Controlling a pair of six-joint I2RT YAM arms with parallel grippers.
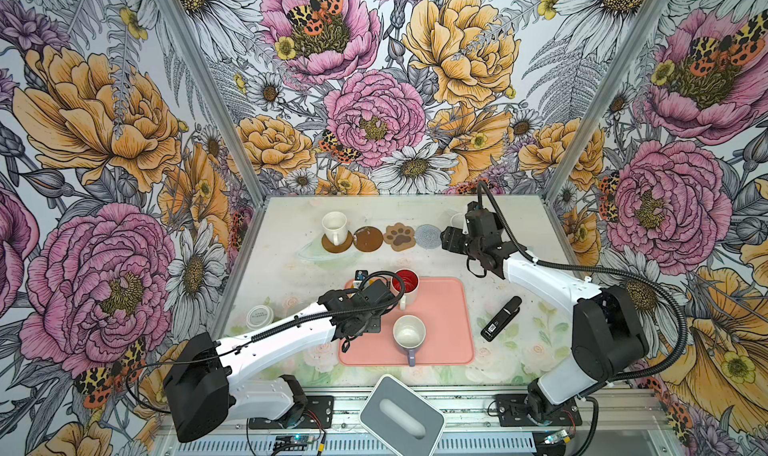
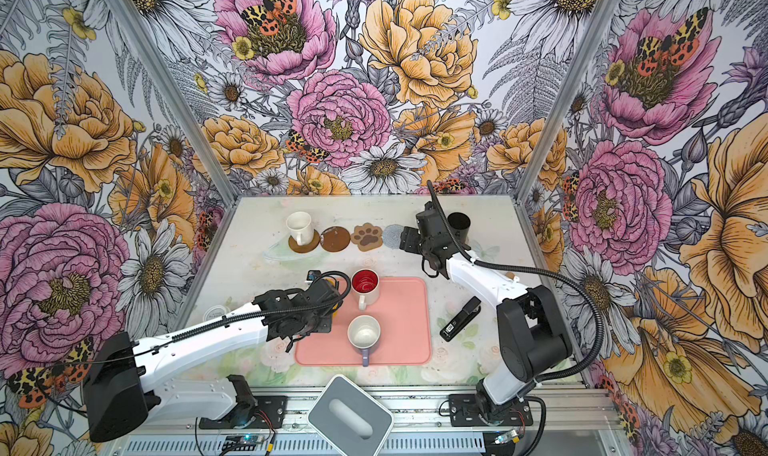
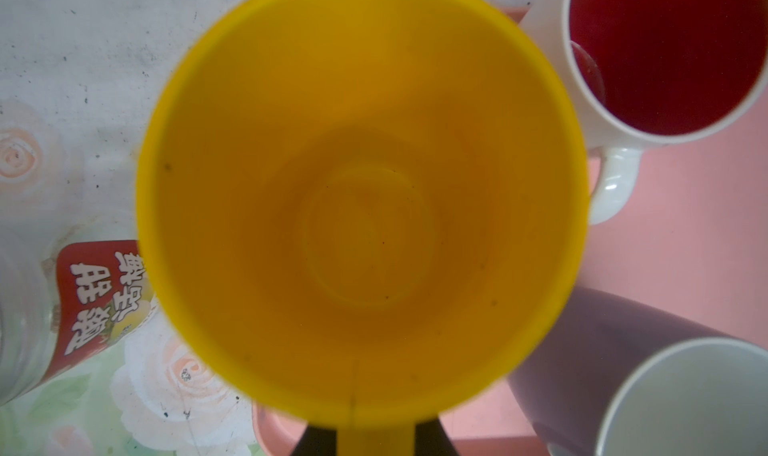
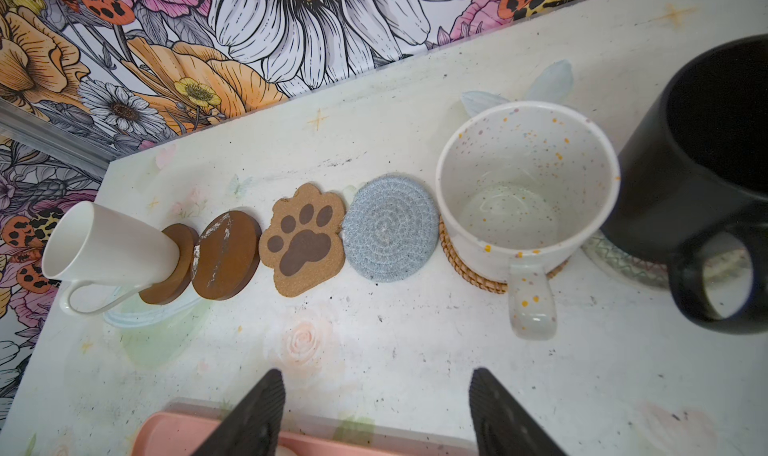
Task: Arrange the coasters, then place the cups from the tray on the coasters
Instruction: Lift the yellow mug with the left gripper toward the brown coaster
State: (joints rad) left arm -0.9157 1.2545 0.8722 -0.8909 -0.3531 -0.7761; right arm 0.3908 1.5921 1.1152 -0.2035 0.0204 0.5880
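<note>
One yellow cup (image 3: 361,192) clamped by left fingers (image 3: 316,441); right fingers (image 4: 253,416) spread; jar (image 3: 99,308) label Chinese.

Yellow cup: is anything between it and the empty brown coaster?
Nothing visible. Only bare table lies between the yellow cup, held in the left gripper, and the empty brown coaster; the red-lined cup stands off to the side.

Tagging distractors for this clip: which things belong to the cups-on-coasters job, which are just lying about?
Job: coasters, tray, cream cup, yellow cup, red-lined cup, lavender cup, speckled cup, black cup.
Lying about: stapler, jar, grey box.
</note>
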